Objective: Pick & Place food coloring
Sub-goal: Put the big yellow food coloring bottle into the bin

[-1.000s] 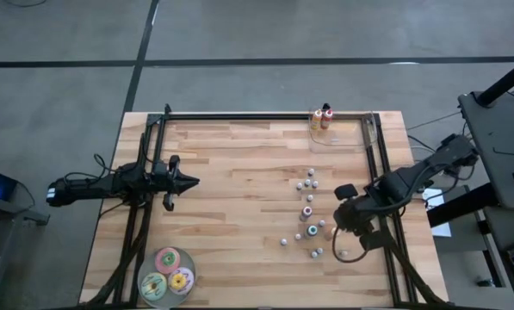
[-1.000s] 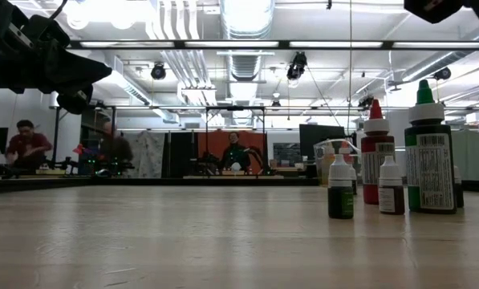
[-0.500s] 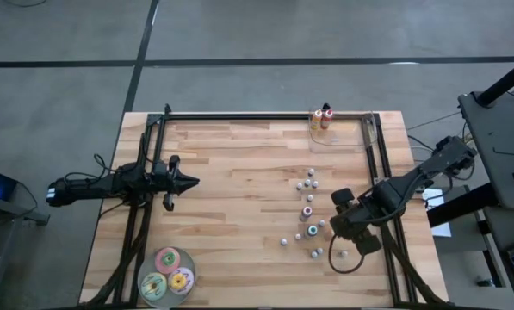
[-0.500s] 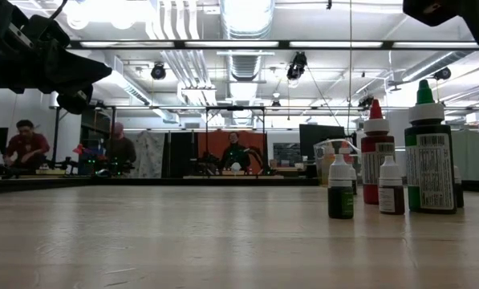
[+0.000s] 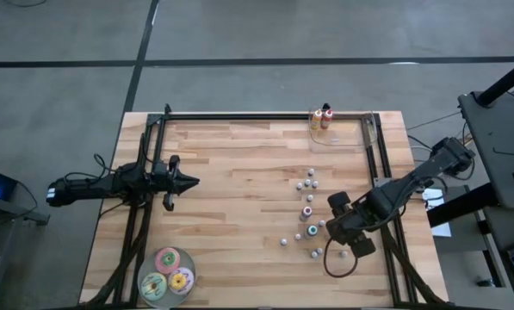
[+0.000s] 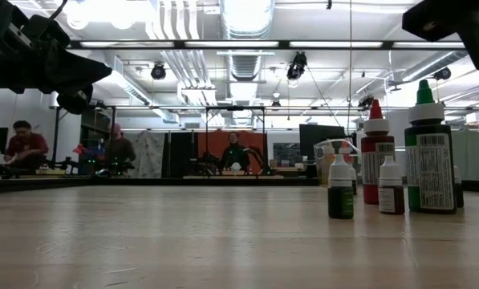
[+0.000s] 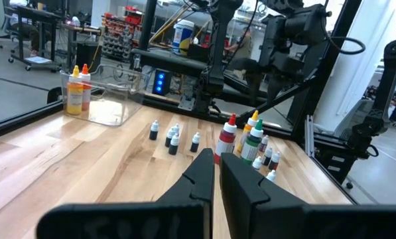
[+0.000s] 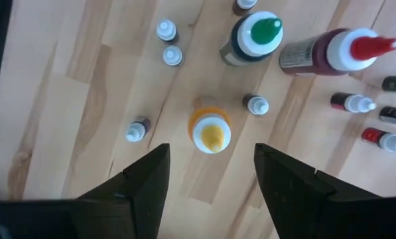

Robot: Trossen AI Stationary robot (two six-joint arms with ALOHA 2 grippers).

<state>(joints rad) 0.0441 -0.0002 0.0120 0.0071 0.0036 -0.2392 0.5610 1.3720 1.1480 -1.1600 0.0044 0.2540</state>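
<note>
The food coloring bottles [image 5: 308, 211] stand upright in a loose group on the table's right half; the low view shows a tall green one [image 6: 428, 152] and a red one [image 6: 375, 160]. My right gripper [image 5: 332, 226] hangs open above the group, pointing down. In its wrist view its two fingers [image 8: 211, 179] stand apart above an orange bottle with a yellow cap [image 8: 211, 130], touching nothing. My left gripper [image 5: 191, 182] waits shut over the table's left half, level, pointing toward the bottles [image 7: 244, 141].
A clear container [image 5: 325, 129] at the far edge holds two bottles, yellow and orange [image 7: 76, 89]. Three flat round discs [image 5: 167, 274] lie at the near left corner. Green-capped [image 8: 253, 37] and red-capped [image 8: 330, 53] bottles stand close to the orange one. Dark frame rails [image 5: 265, 114] border the table.
My right gripper has moved toward the table's left and slightly toward its near edge, coming over the group of bottles. It shows further into the top right of the low view. The bottles and my left arm have kept still.
</note>
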